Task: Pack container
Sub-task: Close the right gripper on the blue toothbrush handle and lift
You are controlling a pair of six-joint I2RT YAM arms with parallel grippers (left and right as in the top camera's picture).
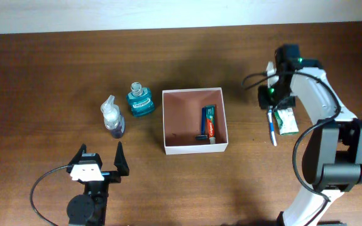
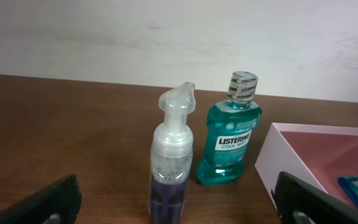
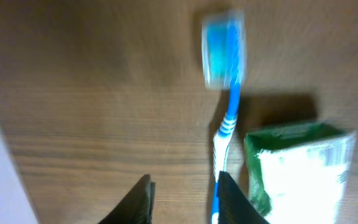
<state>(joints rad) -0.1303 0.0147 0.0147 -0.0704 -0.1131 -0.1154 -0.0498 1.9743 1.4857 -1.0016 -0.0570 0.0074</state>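
Note:
The container is a shallow square box with white walls and a pinkish inside, standing mid-table. A toothpaste tube lies in it. My right gripper hovers right of the box over a blue-and-white toothbrush and a green-and-white packet. Its jaws are partly open over bare wood, and the brush handle runs along the right finger. My left gripper stands wide open at the front left. A foam pump bottle stands just ahead of its fingers, apart from them.
A teal mouthwash bottle stands between the pump bottle and the container's left wall. The toothbrush and packet lie close together near the right gripper.

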